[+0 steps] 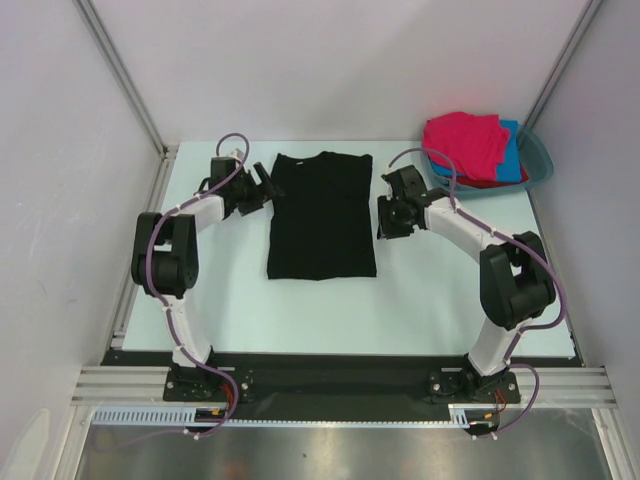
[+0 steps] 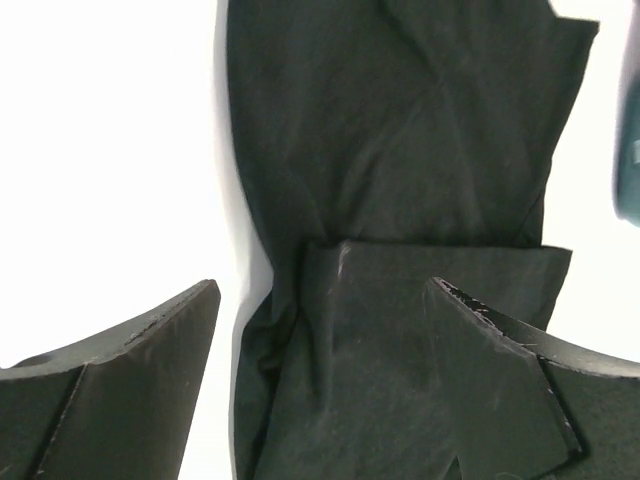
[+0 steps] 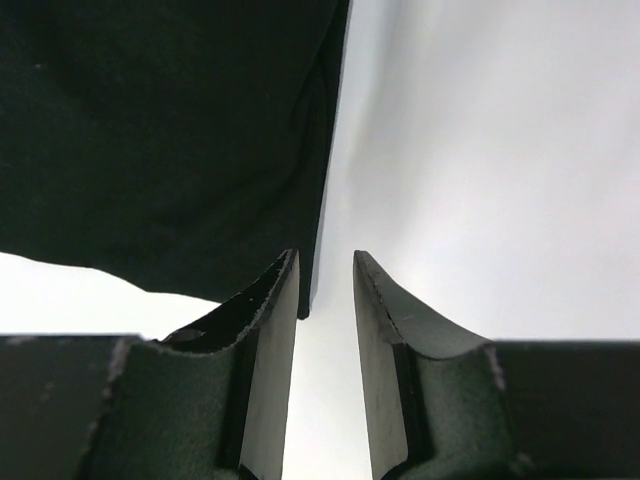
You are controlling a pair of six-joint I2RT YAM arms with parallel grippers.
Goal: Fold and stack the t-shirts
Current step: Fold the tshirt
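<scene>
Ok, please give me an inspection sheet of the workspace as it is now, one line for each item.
Surface: pale table, flat.
Job's things: black t-shirt lies flat in the middle, sleeves folded in; pink shirt, blue shirt and red shirt are piled in the teal basin at the far right corner.
Clutter: nothing seen.
Claws: left claw wide open at the black t-shirt's left edge; right claw narrowly open at its right edge, holding nothing.
Cables: purple cables run along both arms.
Surroundings: white walls, metal frame posts.
</scene>
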